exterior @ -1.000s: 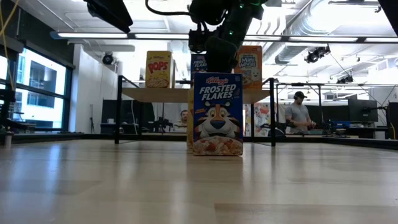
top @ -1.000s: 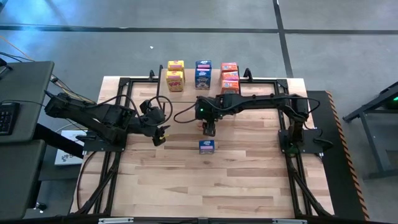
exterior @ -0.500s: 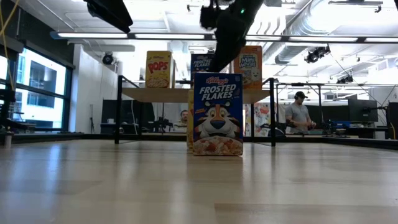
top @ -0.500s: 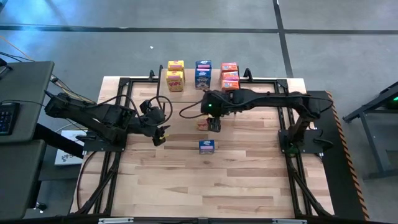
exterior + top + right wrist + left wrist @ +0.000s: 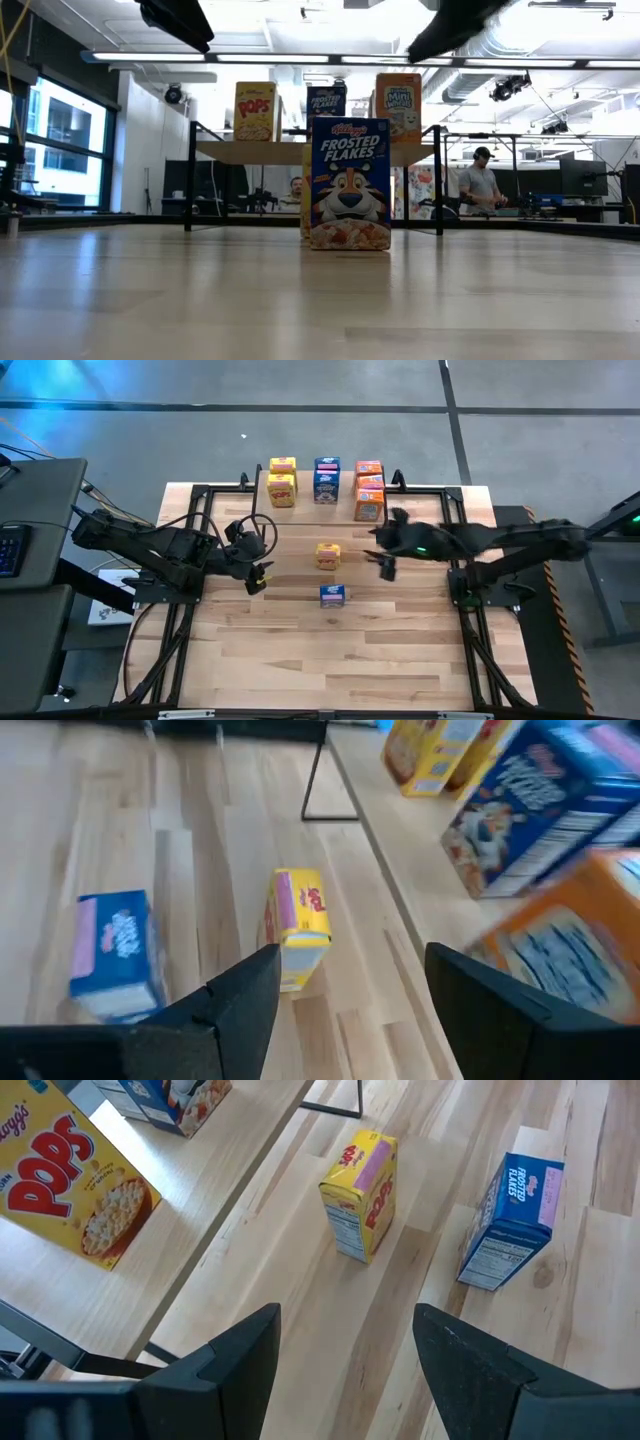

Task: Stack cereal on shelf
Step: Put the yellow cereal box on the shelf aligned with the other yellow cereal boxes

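Observation:
Two cereal boxes stand upright on the tabletop: a yellow one [image 5: 327, 555] [image 5: 360, 1195] [image 5: 297, 925] and, nearer the front edge, a blue one [image 5: 333, 595] [image 5: 350, 183] [image 5: 510, 1220] [image 5: 115, 950]. Several more yellow, blue and orange boxes stand in three columns on the shelf [image 5: 250, 152] at the far edge. My right gripper [image 5: 385, 565] [image 5: 352, 965] hangs open and empty to the right of the yellow box. My left gripper [image 5: 258, 575] [image 5: 345, 1325] waits open and empty to the left of both boxes.
Black frame rails [image 5: 200, 540] run along the table's left, right and far sides. The shelf's thin black legs [image 5: 190, 175] stand on the far part of the table. A person [image 5: 483, 185] is at a bench in the room beyond. Bare wood lies in front of the blue box.
My right gripper has drawn back from over the yellow box toward the table's right edge and has risen, tipping closer to level. The yellow box, hidden under it before, now shows standing on the table. My left arm has kept still.

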